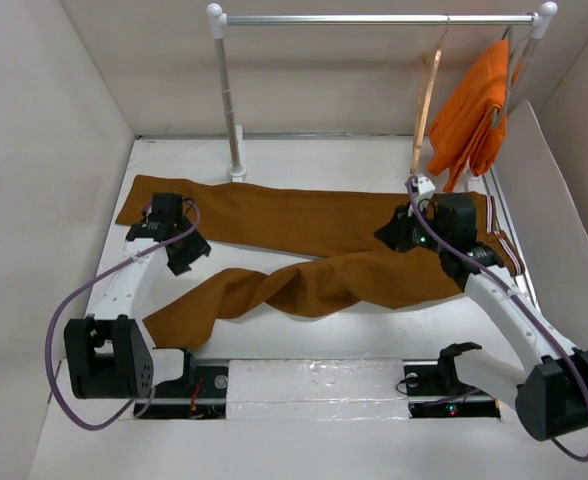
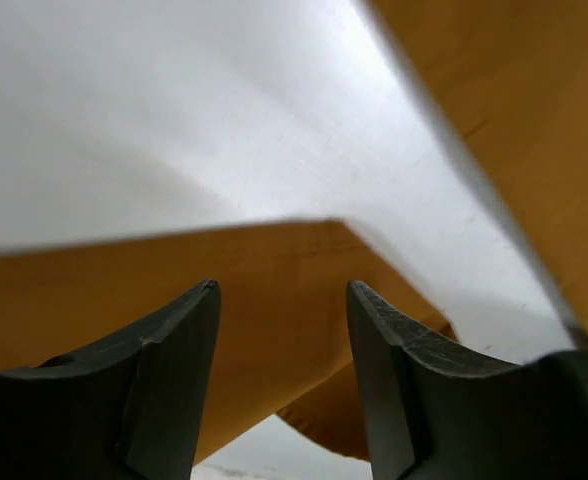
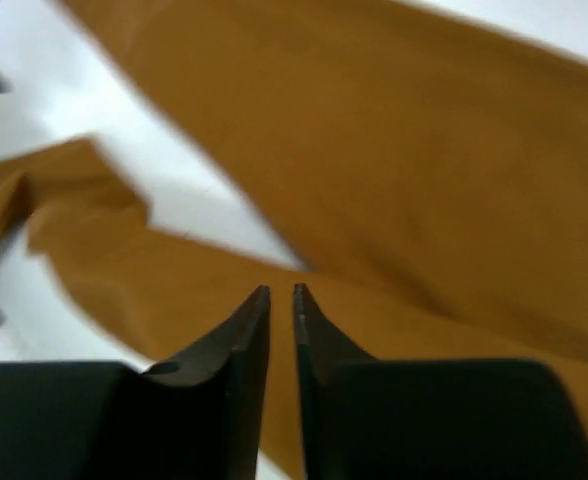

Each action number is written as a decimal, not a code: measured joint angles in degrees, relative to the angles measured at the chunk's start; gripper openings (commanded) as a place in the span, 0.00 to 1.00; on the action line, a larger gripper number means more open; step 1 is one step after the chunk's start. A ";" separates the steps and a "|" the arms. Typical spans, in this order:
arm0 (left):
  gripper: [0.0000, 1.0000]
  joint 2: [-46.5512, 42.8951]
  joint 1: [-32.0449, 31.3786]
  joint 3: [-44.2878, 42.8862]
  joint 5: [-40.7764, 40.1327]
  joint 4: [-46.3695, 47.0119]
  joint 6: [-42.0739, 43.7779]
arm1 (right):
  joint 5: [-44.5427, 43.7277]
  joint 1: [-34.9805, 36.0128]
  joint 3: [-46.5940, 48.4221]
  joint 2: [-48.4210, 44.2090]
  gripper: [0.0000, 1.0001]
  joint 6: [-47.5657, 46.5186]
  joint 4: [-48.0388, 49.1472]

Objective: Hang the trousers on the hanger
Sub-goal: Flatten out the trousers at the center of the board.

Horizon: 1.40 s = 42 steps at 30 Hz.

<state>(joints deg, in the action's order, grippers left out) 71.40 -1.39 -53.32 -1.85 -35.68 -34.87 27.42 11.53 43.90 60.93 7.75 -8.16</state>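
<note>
The rust-brown trousers (image 1: pixel 294 220) lie spread across the white table, one leg stretched to the far left, the other twisted toward the near left. My left gripper (image 1: pixel 186 252) hovers by the far leg; in the left wrist view it (image 2: pixel 284 290) stands open over the cloth (image 2: pixel 174 280) with nothing between the fingers. Near the crotch is my right gripper (image 1: pixel 392 235); in the right wrist view its jaws (image 3: pixel 282 290) are only a thin slit apart above the cloth (image 3: pixel 404 180), gripping nothing. The pale wooden hanger (image 1: pixel 429 95) hangs from the rail at the back right.
A white-and-silver clothes rail (image 1: pixel 374 18) stands at the back with its post (image 1: pixel 232 110) on the table. A bright orange garment (image 1: pixel 474 110) hangs on it beside the hanger. White walls close in both sides.
</note>
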 measured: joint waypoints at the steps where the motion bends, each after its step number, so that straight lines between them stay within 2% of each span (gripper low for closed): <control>1: 0.51 0.35 0.00 1.81 0.79 -0.26 -1.20 | 0.20 1.92 -0.59 -1.05 0.26 -0.68 -1.09; 6: 0.56 4.83 0.00 5.79 0.92 -1.95 -6.78 | 0.24 5.03 -0.07 -4.81 0.30 -5.46 -5.42; 16: 0.55 11.67 -0.76 9.01 -2.80 1.97 -12.09 | 0.70 4.11 4.02 -5.38 0.37 -10.23 -9.68; 25: 0.55 10.62 -3.37 10.40 -8.13 3.43 -15.63 | 2.89 1.46 6.32 -3.10 0.38 -11.17 -9.86; 28: 0.55 13.57 -2.71 7.58 -10.62 3.32 -15.80 | 3.52 1.22 6.32 -2.67 0.38 -11.15 -9.86; 37: 0.54 30.93 -1.38 -10.40 -25.59 8.00 -11.82 | 2.73 0.81 6.34 -4.90 0.39 -11.41 -10.95; 42: 0.53 32.04 -1.03 -14.75 -30.77 8.74 -8.87 | 2.62 0.81 6.62 -5.01 0.40 -12.35 -12.44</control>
<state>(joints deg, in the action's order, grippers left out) 103.44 -2.42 -68.07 -32.62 -26.94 -43.75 30.04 12.34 50.52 55.92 -4.60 -20.60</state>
